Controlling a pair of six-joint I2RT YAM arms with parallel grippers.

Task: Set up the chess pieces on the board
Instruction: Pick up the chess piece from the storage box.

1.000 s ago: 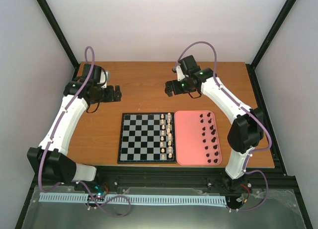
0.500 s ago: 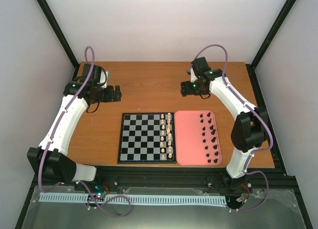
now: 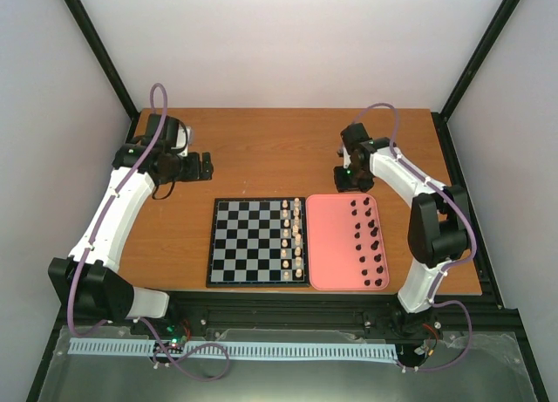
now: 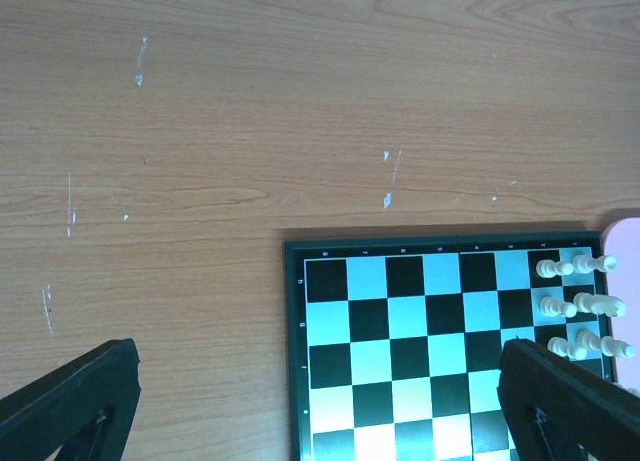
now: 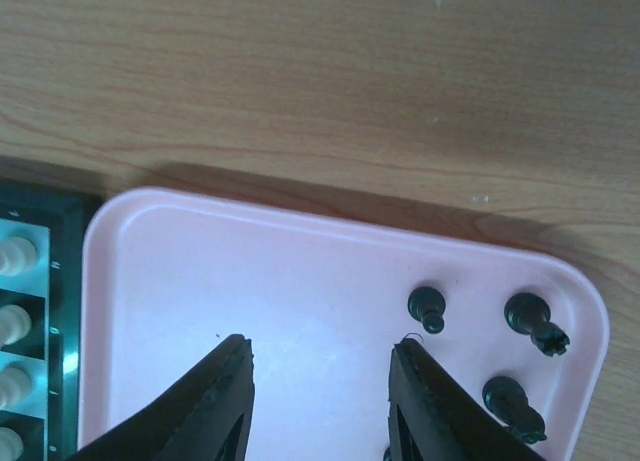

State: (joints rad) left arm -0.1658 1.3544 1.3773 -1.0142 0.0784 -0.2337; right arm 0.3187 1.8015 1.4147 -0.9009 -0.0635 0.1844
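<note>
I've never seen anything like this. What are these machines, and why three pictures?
Two white robot arms are bolted at the near edge of a wooden table. The wide picture looks down from above; each close-up comes from a camera on one wrist, so the dark prongs are that arm's own fingers. On the table: a chessboard with cream-white pieces along its right side, and a pink tray of black chess pieces. The left gripper hangs open over bare wood; the right gripper hovers over the tray's far end, jaws apart. Neither holds anything.

Light: bright, even, overhead.
Shadow: soft dark band on the table [image 5: 330, 196] beside the pink tray [image 5: 250, 281].
Glare: pale squares of the board [image 4: 420, 331] washed out.
</note>
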